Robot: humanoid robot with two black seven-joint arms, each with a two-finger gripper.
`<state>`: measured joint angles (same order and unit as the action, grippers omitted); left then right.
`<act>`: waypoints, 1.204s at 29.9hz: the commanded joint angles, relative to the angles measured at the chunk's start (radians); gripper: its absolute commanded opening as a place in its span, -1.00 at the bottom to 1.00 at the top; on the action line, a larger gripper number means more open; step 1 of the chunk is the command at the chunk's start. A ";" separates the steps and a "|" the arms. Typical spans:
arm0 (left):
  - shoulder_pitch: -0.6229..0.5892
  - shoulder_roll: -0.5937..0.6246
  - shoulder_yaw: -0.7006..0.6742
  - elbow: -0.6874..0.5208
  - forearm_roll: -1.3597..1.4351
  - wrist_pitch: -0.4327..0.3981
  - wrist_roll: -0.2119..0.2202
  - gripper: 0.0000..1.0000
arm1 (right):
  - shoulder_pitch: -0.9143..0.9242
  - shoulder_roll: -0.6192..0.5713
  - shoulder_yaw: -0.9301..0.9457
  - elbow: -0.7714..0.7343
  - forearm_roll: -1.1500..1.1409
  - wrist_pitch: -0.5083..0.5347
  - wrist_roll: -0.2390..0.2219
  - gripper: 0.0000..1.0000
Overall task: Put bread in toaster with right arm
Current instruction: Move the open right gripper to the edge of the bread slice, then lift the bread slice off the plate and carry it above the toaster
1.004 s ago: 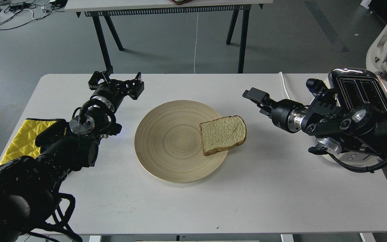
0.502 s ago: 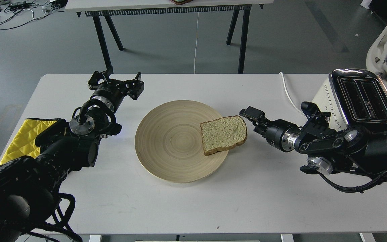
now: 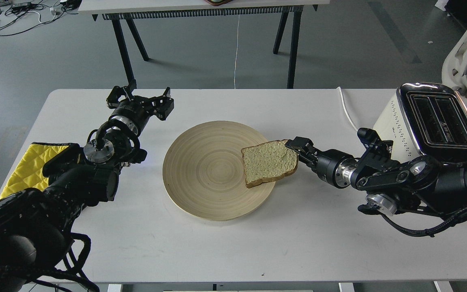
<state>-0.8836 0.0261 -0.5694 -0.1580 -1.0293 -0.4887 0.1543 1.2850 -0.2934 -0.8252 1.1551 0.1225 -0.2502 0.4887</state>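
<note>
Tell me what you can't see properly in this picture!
- Right gripper, head view: seen dark and end-on at the edge of the bread, so open or shut, touching or not, is unclear.
- Toaster: its lower front is hidden behind the right arm, so no buttons or lever show.
- Yellow cloth: partly covered by the left arm.
- Far table: cut off by the top edge.

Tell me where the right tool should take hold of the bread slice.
Grip the bread at its rounded right end, coming in from the right. That end overhangs the wooden plate rim, leaving room beneath, and the right tool is already there.
</note>
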 commanded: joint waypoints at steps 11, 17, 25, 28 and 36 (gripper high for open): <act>0.000 0.000 -0.001 0.000 0.000 0.000 0.001 1.00 | -0.010 0.008 0.001 0.000 -0.003 -0.001 0.000 -0.11; 0.000 0.000 -0.001 0.000 0.000 0.000 0.001 1.00 | -0.010 0.008 0.003 0.000 0.003 -0.003 0.000 -0.30; 0.000 0.000 0.000 0.000 0.000 0.000 -0.001 1.00 | -0.013 0.007 0.035 0.009 0.005 -0.003 0.000 -0.57; 0.000 0.000 -0.001 0.000 0.000 0.000 -0.001 1.00 | -0.012 0.007 0.040 0.009 0.005 -0.003 0.000 -0.73; 0.000 -0.002 -0.001 0.000 0.000 0.000 0.001 1.00 | -0.004 -0.001 0.115 0.014 0.006 -0.004 0.000 -0.95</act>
<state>-0.8836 0.0253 -0.5705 -0.1580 -1.0293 -0.4887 0.1536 1.2752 -0.2881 -0.7382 1.1643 0.1285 -0.2537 0.4887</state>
